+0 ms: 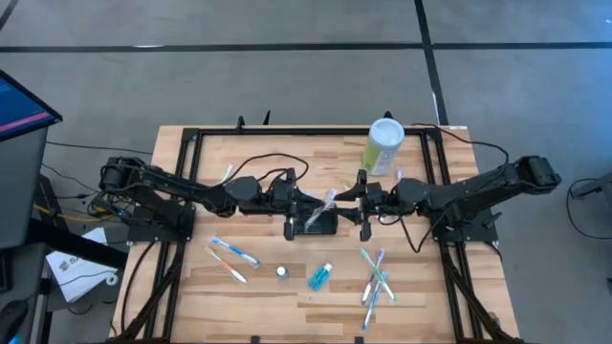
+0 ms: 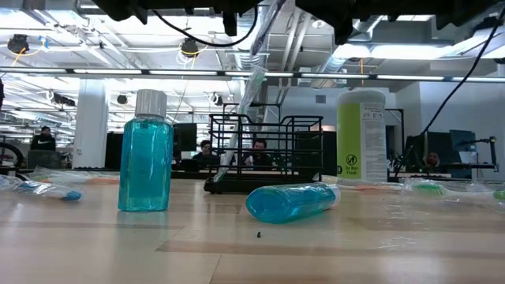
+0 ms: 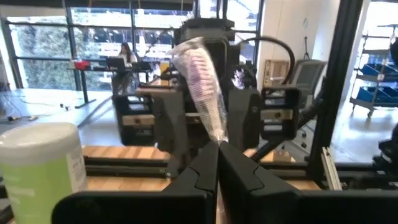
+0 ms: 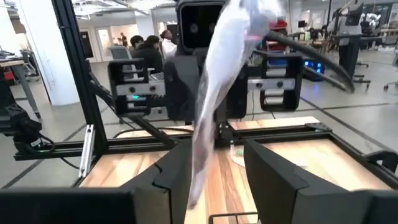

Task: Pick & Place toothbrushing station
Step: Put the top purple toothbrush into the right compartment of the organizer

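Observation:
The toothbrushing station, a small black wire caddy, stands on the table's middle. Above it a toothbrush in a clear wrapper stands slanted. My left gripper comes level from the left and is shut on it. My right gripper faces it from the right and is open, with one finger on each side of the wrapped brush. Whether either finger touches the brush, I cannot tell. My left gripper pinches the wrapped toothbrush's shaft below the head between its two shut fingers. The fingers come level from the table's left and lie across the brush. The bristle end rises tilted above them. The lower end slants down to the caddy's left end; whether it rests there I cannot tell.
A pale-green canister with a white lid stands at the far right. One blue mouthwash bottle stands upright and another lies on its side near the front. Loose toothbrushes lie front left and front right.

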Robot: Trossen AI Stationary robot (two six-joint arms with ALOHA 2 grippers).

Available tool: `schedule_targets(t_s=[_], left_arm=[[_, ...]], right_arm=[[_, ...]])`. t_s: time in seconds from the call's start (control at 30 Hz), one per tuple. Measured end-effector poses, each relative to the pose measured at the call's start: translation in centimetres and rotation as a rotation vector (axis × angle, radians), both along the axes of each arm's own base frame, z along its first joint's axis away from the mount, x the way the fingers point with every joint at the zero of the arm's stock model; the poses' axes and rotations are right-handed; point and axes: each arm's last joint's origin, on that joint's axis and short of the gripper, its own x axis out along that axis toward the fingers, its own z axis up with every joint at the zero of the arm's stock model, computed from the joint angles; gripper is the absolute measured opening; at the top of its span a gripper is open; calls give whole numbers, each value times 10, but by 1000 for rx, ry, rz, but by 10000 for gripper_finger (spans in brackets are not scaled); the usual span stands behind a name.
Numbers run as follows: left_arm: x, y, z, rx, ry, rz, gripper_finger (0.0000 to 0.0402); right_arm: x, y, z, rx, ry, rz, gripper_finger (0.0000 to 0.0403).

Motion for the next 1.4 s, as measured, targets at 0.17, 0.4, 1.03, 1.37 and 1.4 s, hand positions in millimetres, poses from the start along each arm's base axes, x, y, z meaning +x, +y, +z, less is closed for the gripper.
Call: schedule_targets(t_s=[0.17, 0.4, 1.03, 1.37, 1.4], left_arm=[[0, 0, 0, 16, 5, 22, 0], [0, 0, 0, 16, 3, 24, 0], [1, -1, -4, 16, 33, 41, 0], [1, -1, -6, 20, 52, 25, 12], [1, -1, -6, 20, 56, 29, 16]], right_arm=[[-2, 5, 8, -1, -69, 20, 126], [3, -3, 5, 3, -88, -18, 125], [16, 6, 8, -40, -100, 4, 11], [16, 5, 7, -44, -79, 4, 10], [16, 5, 7, -46, -76, 4, 8]])
